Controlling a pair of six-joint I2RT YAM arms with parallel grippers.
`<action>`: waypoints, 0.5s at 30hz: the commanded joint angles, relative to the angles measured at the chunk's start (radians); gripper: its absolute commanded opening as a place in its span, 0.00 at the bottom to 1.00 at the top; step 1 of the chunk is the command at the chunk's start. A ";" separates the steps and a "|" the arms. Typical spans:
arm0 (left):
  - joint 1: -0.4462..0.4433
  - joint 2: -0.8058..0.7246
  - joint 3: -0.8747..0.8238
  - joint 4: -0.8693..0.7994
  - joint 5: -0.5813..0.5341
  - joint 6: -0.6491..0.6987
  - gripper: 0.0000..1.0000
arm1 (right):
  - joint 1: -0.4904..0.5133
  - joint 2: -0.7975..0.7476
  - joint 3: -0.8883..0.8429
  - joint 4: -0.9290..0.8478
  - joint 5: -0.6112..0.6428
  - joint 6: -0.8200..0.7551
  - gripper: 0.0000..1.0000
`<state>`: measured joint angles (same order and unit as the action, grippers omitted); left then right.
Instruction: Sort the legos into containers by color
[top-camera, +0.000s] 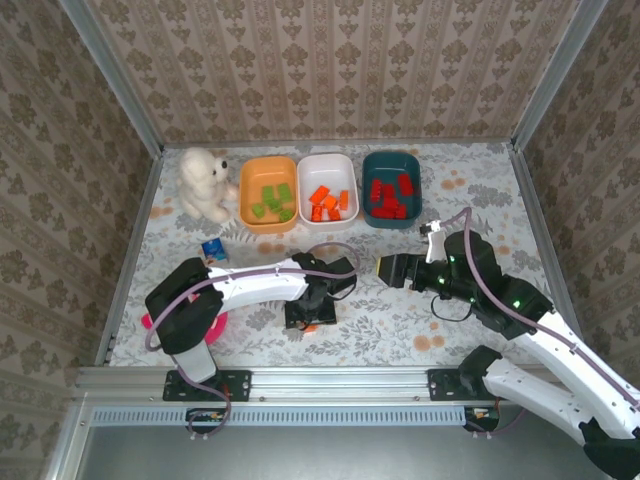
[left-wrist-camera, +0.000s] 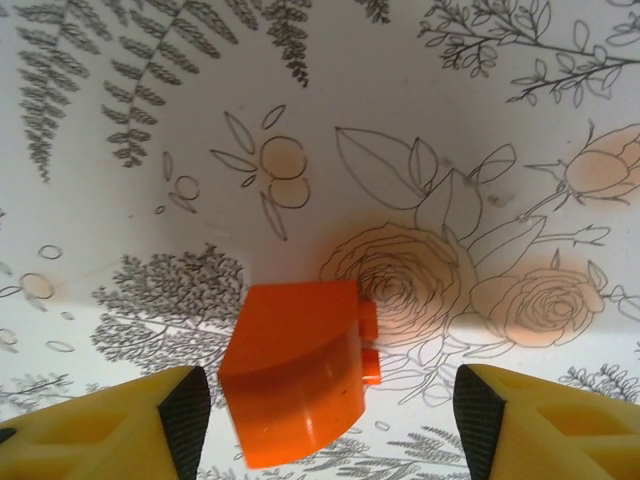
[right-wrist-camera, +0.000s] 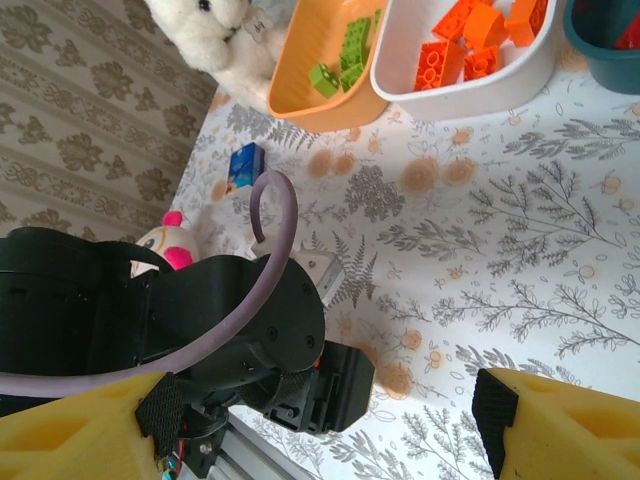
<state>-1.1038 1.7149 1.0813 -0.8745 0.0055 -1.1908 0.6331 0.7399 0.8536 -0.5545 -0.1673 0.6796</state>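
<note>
One orange lego (left-wrist-camera: 295, 370) lies inside the left hand (left-wrist-camera: 330, 420).

A white plush bear (top-camera: 205, 185) is seated upright at the far left corner of a tablecloth (top-camera: 480, 200) printed with ferns, roses and orange blossoms. A small blue carton (top-camera: 214, 250) is laid just nearer than the bear, apart from it; its print cannot be read. Farther from the bear, towards the near edge, a pink-and-white soft thing (right-wrist-camera: 165, 240) is partly hidden, possibly a plush toy. Behind and beside the bear, wallpaper (top-camera: 330, 60) in a beige damask pattern is seen.
</note>
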 joint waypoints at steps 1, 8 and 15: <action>0.007 0.019 -0.007 0.017 -0.014 -0.015 0.64 | 0.000 0.001 0.019 -0.024 -0.026 -0.016 0.80; 0.018 0.028 -0.048 0.068 0.000 -0.007 0.45 | 0.000 0.013 0.020 -0.037 -0.035 -0.013 0.80; 0.025 0.059 -0.044 0.068 0.006 0.033 0.45 | -0.001 0.030 0.028 -0.032 -0.020 0.001 0.80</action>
<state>-1.0904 1.7512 1.0462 -0.8013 0.0044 -1.1870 0.6331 0.7601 0.8539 -0.5697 -0.1810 0.6800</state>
